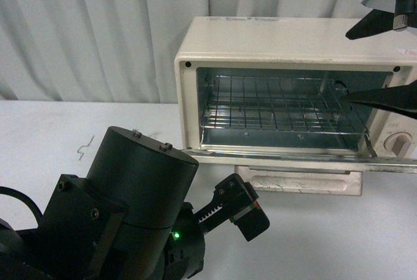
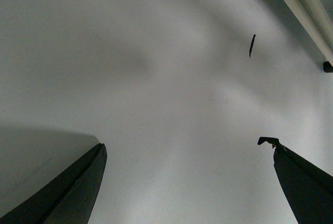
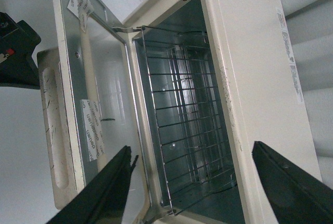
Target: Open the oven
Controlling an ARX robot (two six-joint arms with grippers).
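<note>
Table (image 1: 39, 124): white, set before a pale curtain (image 1: 98, 32). Left gripper (image 2: 183, 143): held low over the bare tabletop, fingers spread wide, nothing grasped. Oven (image 1: 293, 45): placed at the table's right rear; door (image 1: 293, 161) laid fully open and flat, handle (image 1: 300, 182) toward the robot, wire rack (image 1: 280, 104) seen inside. Right gripper (image 3: 191, 151): positioned before the oven's mouth, fingers wide apart, nothing grasped.

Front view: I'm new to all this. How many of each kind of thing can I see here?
Oven: 1, the oven, door dropped open
Wire rack: 1, the wire rack inside it
Knob in view: 1, the knob
Bent wire bit on the table: 1, the bent wire bit
Robot grippers: 2, the left gripper and right gripper, both open
Total: 6
</note>
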